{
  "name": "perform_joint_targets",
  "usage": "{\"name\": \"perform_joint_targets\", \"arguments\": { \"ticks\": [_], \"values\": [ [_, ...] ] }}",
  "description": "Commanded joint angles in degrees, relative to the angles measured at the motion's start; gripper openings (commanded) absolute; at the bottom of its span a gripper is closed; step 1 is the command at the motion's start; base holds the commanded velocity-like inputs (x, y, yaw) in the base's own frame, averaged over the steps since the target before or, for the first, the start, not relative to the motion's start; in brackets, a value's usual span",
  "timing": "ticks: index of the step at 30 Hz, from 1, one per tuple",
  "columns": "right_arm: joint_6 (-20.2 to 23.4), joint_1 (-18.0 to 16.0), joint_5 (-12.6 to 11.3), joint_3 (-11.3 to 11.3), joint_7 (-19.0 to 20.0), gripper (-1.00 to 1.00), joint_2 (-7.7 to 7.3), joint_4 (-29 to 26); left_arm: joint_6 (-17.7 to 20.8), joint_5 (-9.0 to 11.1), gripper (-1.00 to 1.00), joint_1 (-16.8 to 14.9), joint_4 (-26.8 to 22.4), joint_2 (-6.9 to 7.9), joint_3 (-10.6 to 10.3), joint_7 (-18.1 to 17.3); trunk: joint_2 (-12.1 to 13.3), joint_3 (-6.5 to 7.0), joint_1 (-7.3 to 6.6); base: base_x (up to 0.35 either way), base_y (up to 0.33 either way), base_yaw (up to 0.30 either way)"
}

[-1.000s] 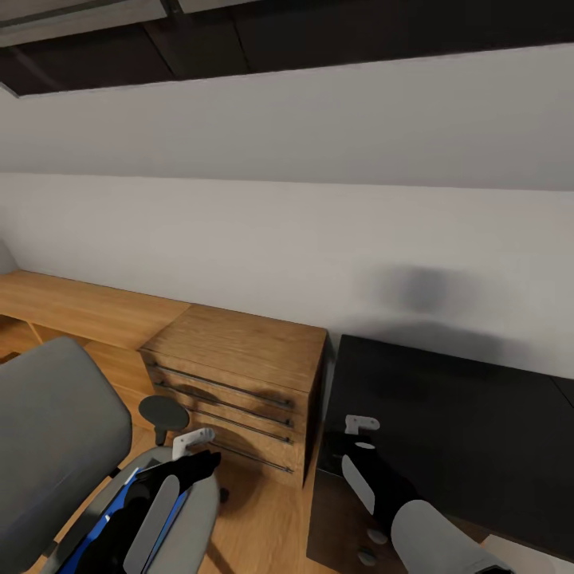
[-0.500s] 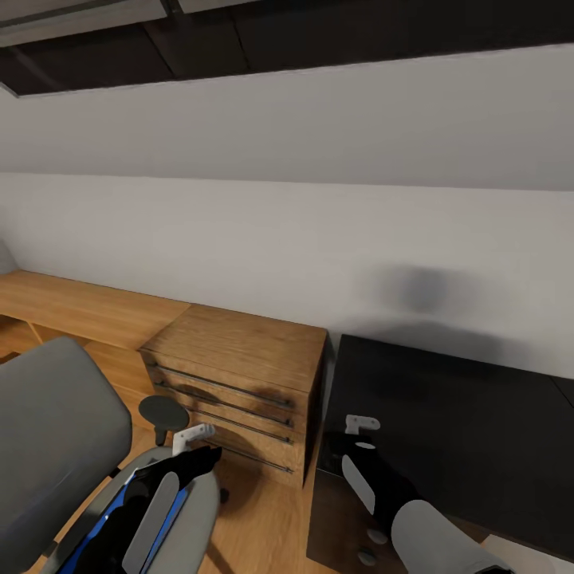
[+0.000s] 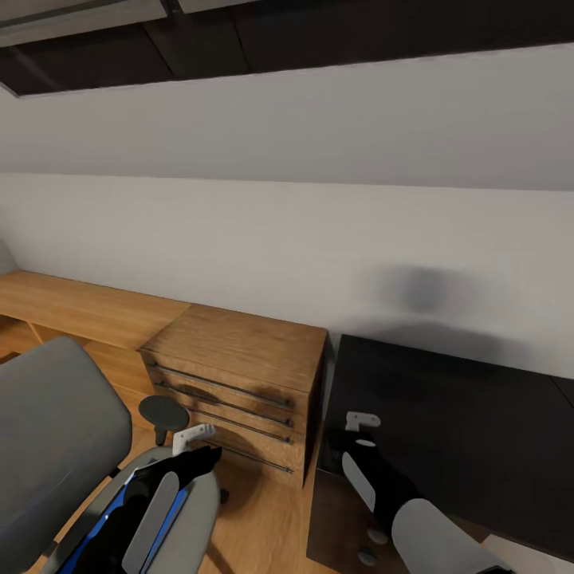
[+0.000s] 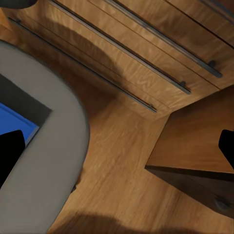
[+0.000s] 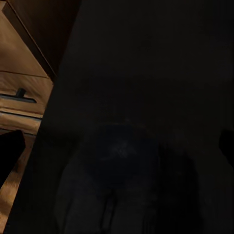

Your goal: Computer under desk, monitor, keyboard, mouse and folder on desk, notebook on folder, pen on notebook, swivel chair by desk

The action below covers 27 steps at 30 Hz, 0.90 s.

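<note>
The grey swivel chair (image 3: 56, 446) stands at the lower left, and the blue folder (image 3: 118, 510) lies on its seat, mostly hidden under my left arm. My left gripper (image 3: 198, 462) hovers open over the seat's front edge. In the left wrist view a corner of the folder (image 4: 14, 122) lies on the grey seat (image 4: 53, 161), and the left gripper (image 4: 117, 148) has its fingers spread wide over bare floor. My right gripper (image 3: 348, 442) is open above the near left end of the black desk (image 3: 454, 414). In the right wrist view the right gripper (image 5: 117, 146) hangs over the dark desk top (image 5: 136, 87).
A light wooden dresser (image 3: 239, 367) with long bar handles stands between chair and desk, against the white wall. A low wooden bench (image 3: 80, 307) runs left from it. A narrow strip of wooden floor (image 3: 263, 526) separates chair, dresser and desk.
</note>
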Motion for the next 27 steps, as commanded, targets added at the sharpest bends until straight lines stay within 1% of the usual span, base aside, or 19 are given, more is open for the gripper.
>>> {"name": "perform_joint_targets", "arguments": {
  "ticks": [1,7,12,15,16,20,27],
  "values": [
    [0.3,0.0,-0.5,0.4,-0.6,1.0,-0.06,-0.5,0.1,0.6,1.0,0.0,0.0,0.05,-0.1,0.6,0.0,-0.07,0.01,0.0,0.0,0.0],
    [0.6,0.0,-0.5,0.4,-0.9,1.0,-0.26,-6.4,0.1,0.7,1.0,0.0,0.2,0.07,-0.1,0.6,0.0,-0.07,0.01,0.0,0.0,0.0],
    [1.6,0.2,-0.5,0.4,-2.0,1.0,-0.32,-11.9,0.0,0.6,1.0,0.0,0.3,0.07,-0.1,0.6,2.0,0.83,-1.09,0.0,0.0,0.0],
    [4.0,0.5,-0.6,0.4,-4.0,1.0,-0.34,-16.4,-0.1,0.6,1.0,0.0,0.3,0.08,-0.1,0.6,3.2,1.37,-1.75,0.0,0.0,0.0],
    [7.0,1.0,-0.7,0.4,-6.2,1.0,-0.35,-19.9,-0.1,0.6,1.0,0.0,0.4,0.08,-0.1,0.6,3.6,1.55,-1.97,0.0,0.0,0.0],
    [9.8,1.5,-0.9,0.3,-8.1,1.0,-0.35,-22.0,-0.2,0.6,1.0,0.0,0.4,0.08,-0.1,0.6,5.2,2.26,-2.85,0.0,0.0,0.0],
    [11.8,1.8,-1.1,0.1,-9.1,1.0,-0.35,-23.7,-0.2,0.5,1.0,0.0,0.4,0.08,-0.1,0.6,8.0,3.52,-4.39,0.0,0.0,0.0]
  ]
}}
